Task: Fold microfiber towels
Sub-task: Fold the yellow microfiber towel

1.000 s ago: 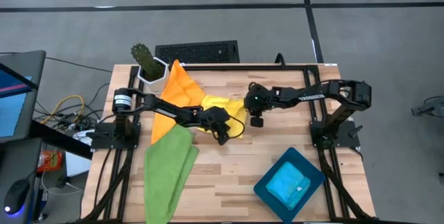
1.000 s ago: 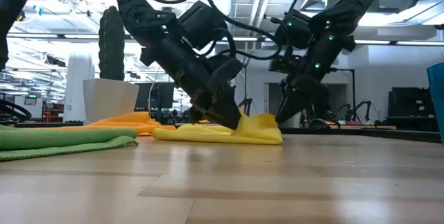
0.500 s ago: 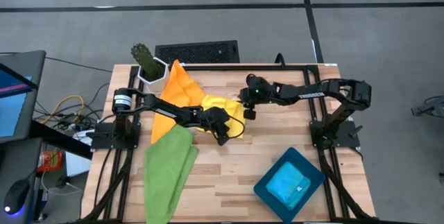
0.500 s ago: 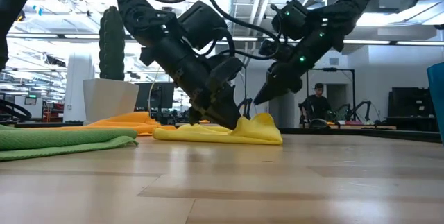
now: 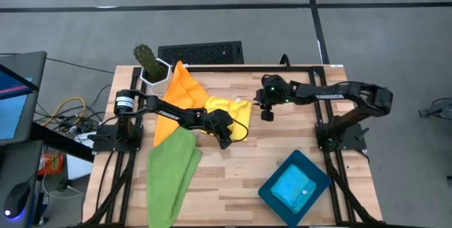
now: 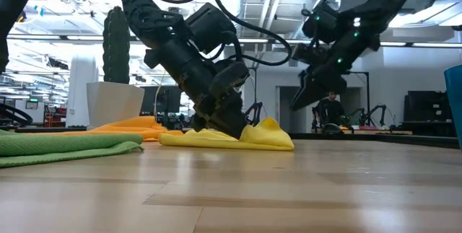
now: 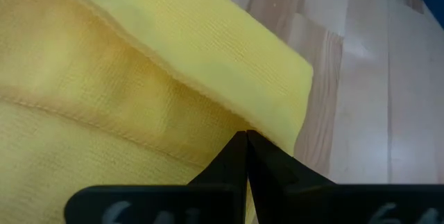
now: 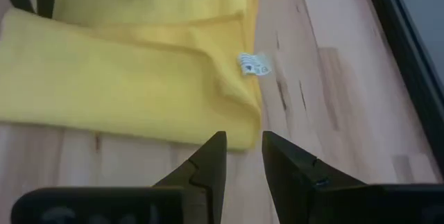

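Observation:
The yellow towel lies folded at mid-table, its left part over the orange towel. My left gripper is shut on the yellow towel's near edge. My right gripper hangs above the wood just right of the yellow towel, narrowly open and empty; its wrist view shows the towel's folded edge and white tag ahead of it. The green towel lies flat at the near left. The light blue towel lies folded in the tray. My left gripper pinches a fold of the yellow towel between its shut fingertips, at the towel's near edge. The fingers slant down from the table's left. The towel lies on the table, humped up just beside the fingers.
A dark teal tray stands at the near right. A cactus in a white pot stands at the far left corner, a black grille behind the table. Bare wood lies between the yellow towel and the tray. A person stands in the room behind.
My right gripper has risen from beside the yellow towel's right end, gone briefly over the towel, then drawn back toward the table's right edge, clear of the towel.

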`<state>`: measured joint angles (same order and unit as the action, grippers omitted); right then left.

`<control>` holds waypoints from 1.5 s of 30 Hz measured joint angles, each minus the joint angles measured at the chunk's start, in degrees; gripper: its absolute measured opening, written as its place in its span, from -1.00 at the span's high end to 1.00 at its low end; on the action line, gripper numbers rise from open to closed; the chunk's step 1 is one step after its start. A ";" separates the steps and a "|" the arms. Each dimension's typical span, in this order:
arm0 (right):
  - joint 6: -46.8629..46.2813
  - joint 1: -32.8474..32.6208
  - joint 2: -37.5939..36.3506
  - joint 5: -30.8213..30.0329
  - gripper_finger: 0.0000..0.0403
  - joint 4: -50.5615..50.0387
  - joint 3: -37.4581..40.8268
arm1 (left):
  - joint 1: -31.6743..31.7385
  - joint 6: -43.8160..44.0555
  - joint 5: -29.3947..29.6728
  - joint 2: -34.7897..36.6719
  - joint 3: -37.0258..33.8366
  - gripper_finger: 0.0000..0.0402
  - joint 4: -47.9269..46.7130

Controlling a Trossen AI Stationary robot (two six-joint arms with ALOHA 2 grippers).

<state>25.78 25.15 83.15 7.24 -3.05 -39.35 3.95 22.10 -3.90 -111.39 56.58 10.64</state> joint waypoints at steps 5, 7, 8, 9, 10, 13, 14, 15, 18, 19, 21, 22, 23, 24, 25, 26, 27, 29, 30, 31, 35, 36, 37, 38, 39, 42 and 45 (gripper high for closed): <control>0.13 -1.84 7.27 0.18 0.41 5.39 -2.73 | -0.13 0.51 -0.83 0.00 0.02 1.00 -1.59; 0.84 -2.61 9.93 0.16 0.41 5.64 -4.17 | -0.20 0.53 -0.89 0.02 0.02 1.00 -2.11; 1.20 -2.86 11.31 0.14 0.41 5.69 -5.19 | -0.20 0.53 -0.92 0.03 0.04 1.00 -2.31; 1.28 -2.95 12.26 -0.08 0.41 5.68 -5.79 | -0.23 0.50 -0.97 0.04 0.04 1.00 -2.39; 1.29 -2.95 13.20 -0.46 0.41 5.54 -6.48 | -0.26 0.44 -1.15 0.04 0.04 1.00 -2.40; 1.29 -2.90 15.44 -1.18 0.41 5.36 -8.38 | -0.31 -0.38 -1.33 0.07 0.07 1.00 -2.61; 1.31 -2.85 16.06 -1.22 0.41 5.43 -9.06 | -0.31 -0.59 -1.40 0.07 0.07 1.00 -2.65; 1.53 -2.78 16.56 -1.20 0.41 5.47 -9.64 | -0.31 -1.04 -1.36 0.07 0.07 1.00 -2.65; 1.66 -2.47 17.60 -1.20 0.41 5.16 -10.80 | -0.31 -1.50 -1.36 0.07 0.07 1.00 -2.71; 1.69 -2.27 17.63 -1.22 0.41 4.99 -10.81 | -0.31 -1.47 -1.39 0.07 0.07 1.00 -2.72; 1.70 -1.95 18.84 -1.35 0.41 5.88 -11.01 | -0.31 -1.44 -1.33 0.09 0.07 1.00 -2.96; 1.66 -1.61 19.25 -1.35 0.41 5.21 -10.91 | -0.31 -1.23 -1.31 0.33 0.07 1.00 -3.42; 1.42 -1.27 19.53 -1.33 0.41 4.60 -10.75 | -0.31 -0.98 -1.25 0.74 0.07 1.00 -4.41; 1.30 -0.92 20.00 -1.30 0.41 5.11 -10.77 | -0.31 -1.00 -1.14 1.13 0.07 1.00 -4.97; 1.29 -0.65 20.67 -1.30 0.41 5.81 -10.93 | -0.31 -1.09 -0.60 1.74 0.07 1.00 -5.92; 1.15 -0.57 21.22 -1.30 0.41 6.10 -10.96 | -0.31 -1.29 0.04 2.58 0.01 1.00 -6.99; 0.76 -0.53 21.49 -1.33 0.41 5.72 -10.84 | -0.29 -1.46 0.35 3.42 0.00 1.00 -7.32; 0.27 -0.63 22.39 -1.31 0.41 6.83 -10.89 | -0.17 -1.49 1.14 5.39 0.00 1.00 -8.61; 0.14 -0.64 22.76 -1.25 0.41 7.10 -10.95 | -0.14 -1.50 1.15 6.27 0.02 1.00 -9.13; -0.20 -0.64 22.90 -1.32 0.41 7.02 -10.91 | -0.13 -1.61 1.08 7.07 0.02 1.00 -10.33; -1.74 -0.67 22.98 -1.14 0.41 7.04 -10.93 | -0.52 -2.57 2.03 10.45 0.04 1.00 -17.41; -1.77 -0.68 22.98 -1.18 0.41 7.06 -10.92 | -0.71 -2.73 2.86 11.02 0.09 1.00 -18.97; -1.77 -0.66 22.96 -1.19 0.41 7.13 -10.91 | -0.94 -3.02 3.66 11.49 0.09 1.00 -20.65; -1.79 -0.66 22.96 -1.16 0.41 7.17 -10.91 | -1.23 -3.41 4.34 11.79 0.07 1.00 -21.17; -1.79 -0.66 22.96 -1.17 0.41 7.20 -10.91 | -1.56 -3.72 5.06 12.03 0.06 1.00 -21.25; -2.25 -0.66 22.96 -1.17 0.41 7.43 -10.88 | -3.18 -6.22 8.92 12.24 0.00 1.00 -15.93; -2.40 -0.90 22.96 -1.24 0.41 8.04 -10.84 | -4.11 -12.64 11.99 12.15 0.13 1.00 -8.90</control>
<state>23.38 24.24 106.10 6.00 4.99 -50.19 -0.17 9.46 8.09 -99.24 56.71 1.74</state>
